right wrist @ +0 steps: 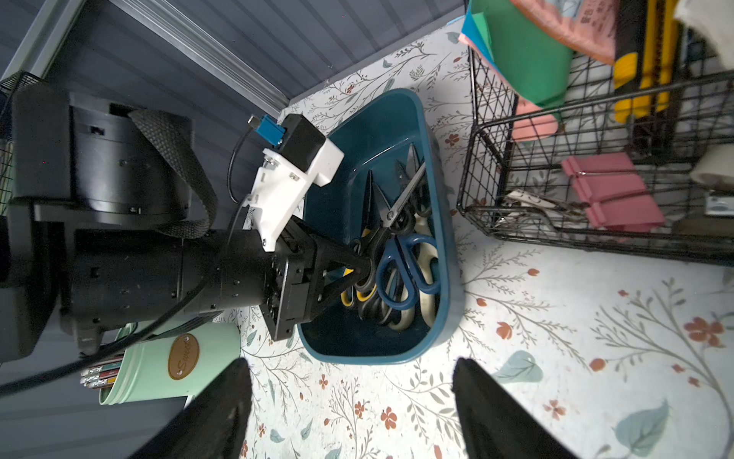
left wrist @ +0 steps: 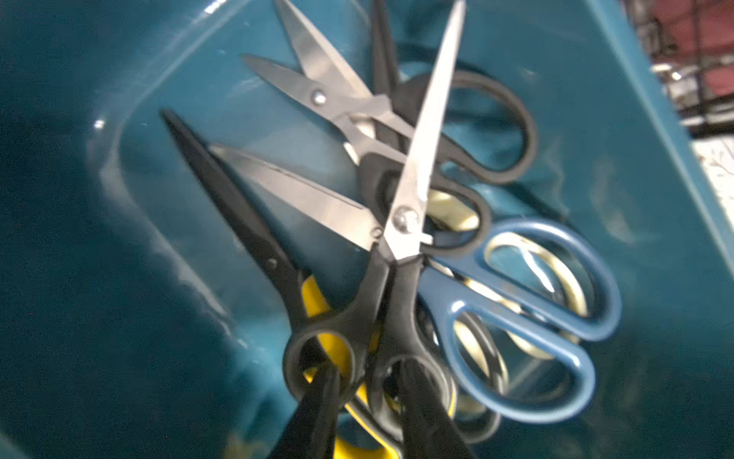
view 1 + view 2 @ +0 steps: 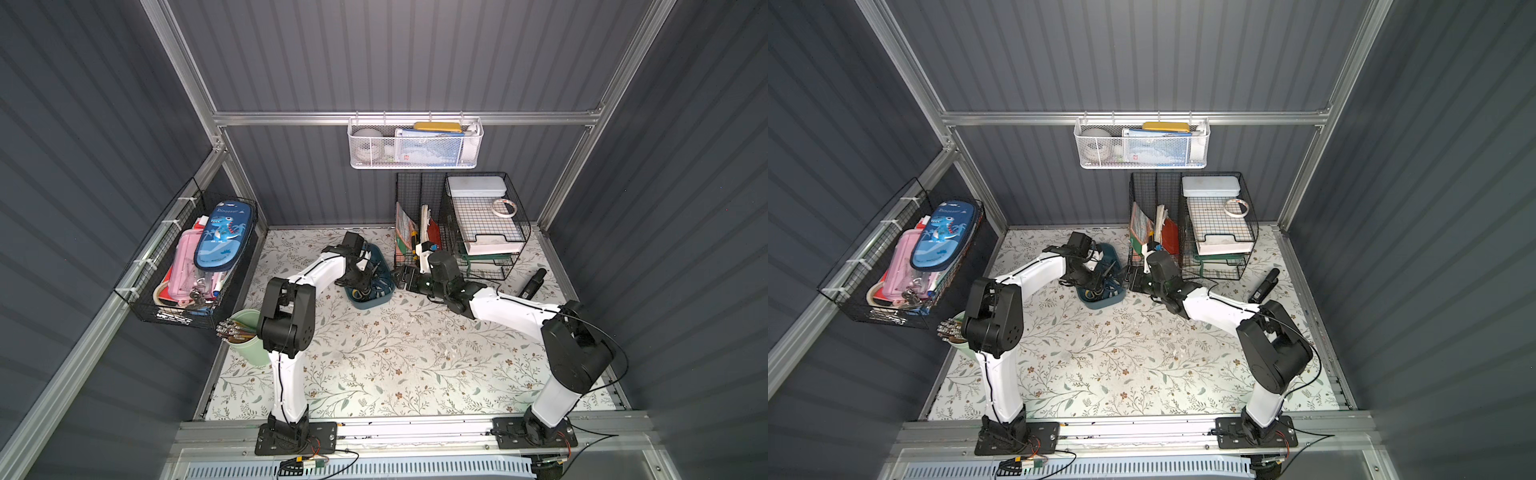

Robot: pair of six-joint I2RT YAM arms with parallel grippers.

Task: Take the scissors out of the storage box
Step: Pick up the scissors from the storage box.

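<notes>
1 storage box point(image 1: 369, 131). In it, scissors point(image 2: 403, 218): 5 pairs by blades; 3 black-handled, 1 blue, 1 yellow-and-black. Cream loops point(image 1: 427, 254) beneath; whether another pair, cannot tell. Black wire baskets point(image 3: 174, 316): 2. White mesh basket point(image 3: 415, 153): 1. Mint tin point(image 1: 159, 369): 1.

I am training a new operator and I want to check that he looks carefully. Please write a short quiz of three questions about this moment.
1. True or false: the right gripper holds a pair of scissors.
2. The left gripper has its fingers through the handle rings of which pair in the storage box? A: blue-handled. B: black-handled scissors. C: yellow-and-black-handled.
3. Fill the gap: the green cup holds ____.

Key: 1 false, it is open and empty beside the box; 2 B; 3 pencils.
</notes>
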